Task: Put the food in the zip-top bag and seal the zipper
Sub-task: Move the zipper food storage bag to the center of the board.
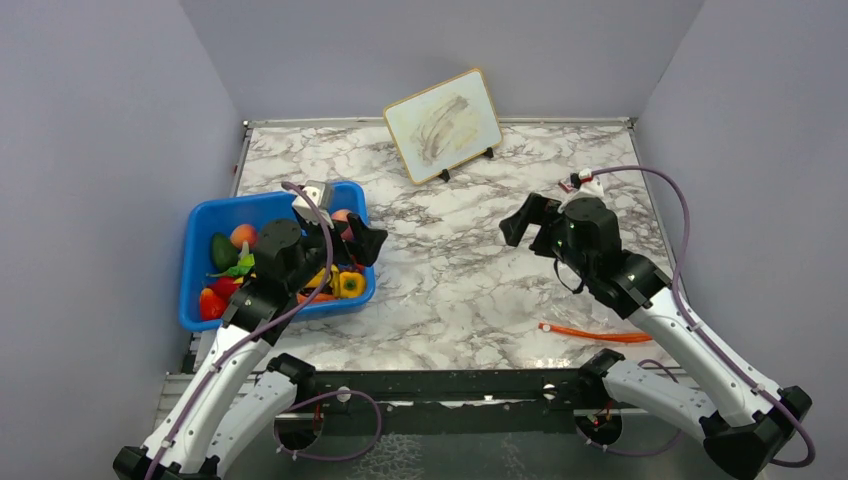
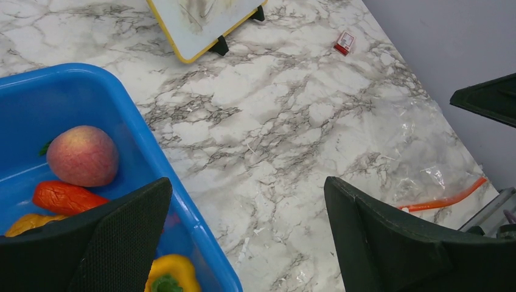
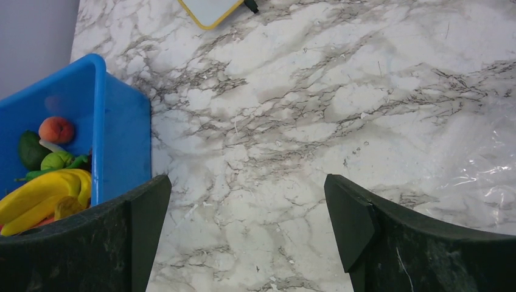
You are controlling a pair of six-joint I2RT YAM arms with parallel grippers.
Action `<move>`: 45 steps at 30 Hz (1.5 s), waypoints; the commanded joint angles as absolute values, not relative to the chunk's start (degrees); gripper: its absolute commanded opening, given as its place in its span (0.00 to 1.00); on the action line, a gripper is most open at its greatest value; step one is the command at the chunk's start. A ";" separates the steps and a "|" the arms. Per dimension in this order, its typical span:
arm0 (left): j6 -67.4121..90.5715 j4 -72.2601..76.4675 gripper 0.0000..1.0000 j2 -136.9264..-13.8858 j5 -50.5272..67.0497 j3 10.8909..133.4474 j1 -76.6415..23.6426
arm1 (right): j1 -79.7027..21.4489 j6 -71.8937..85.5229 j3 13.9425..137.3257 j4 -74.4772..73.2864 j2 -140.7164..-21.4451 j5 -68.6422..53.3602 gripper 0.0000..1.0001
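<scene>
Nearest my side of the table [image 1: 450, 300], on the right, the zipper [image 1: 592, 332] lies as a thin orange-red strip, its long axis running left to right, roughly along the near edge. The zip-top bag [image 2: 426, 146] spreads away from it as a clear, crinkled film, flat on the marble pattern and hard to pick out from above; I can't tell whether its mouth is parted. The right end effector [image 1: 530, 222] hangs farther out than the bag, its fingers spread wide and holding nothing, so the bag lies back toward that arm's base, and the right arm is clearly the nearer one to it. On the left, the food [image 1: 225, 255] is all in the rigid blue bin [image 1: 200, 215]: a matte peach [image 2: 82, 155], a glossy yellow pepper [image 2: 170, 274], curved bananas [image 3: 36, 198], plus green and red pieces. The left end effector [image 1: 352, 240] hovers over the bin's right side, fingers also wide apart and empty, with the food just below and to its left. I judge the first pick belongs to the left arm. Farthest back, a yellow-rimmed board [image 1: 443, 125] leans on its stand.
</scene>
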State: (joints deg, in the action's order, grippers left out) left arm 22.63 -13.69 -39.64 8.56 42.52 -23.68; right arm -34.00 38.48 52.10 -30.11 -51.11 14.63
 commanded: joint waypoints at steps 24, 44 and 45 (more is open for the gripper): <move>19.20 -13.97 0.99 -35.84 4.38 38.06 -23.44 | -33.55 65.12 55.61 -57.50 -67.78 36.86 0.39; 17.84 -13.96 0.99 -31.64 4.12 37.32 -23.38 | -23.50 79.57 50.56 -64.65 -76.54 36.55 0.39; 17.77 -13.79 0.99 -31.30 4.13 37.16 -23.38 | -23.31 79.69 50.27 -64.23 -76.84 36.22 0.39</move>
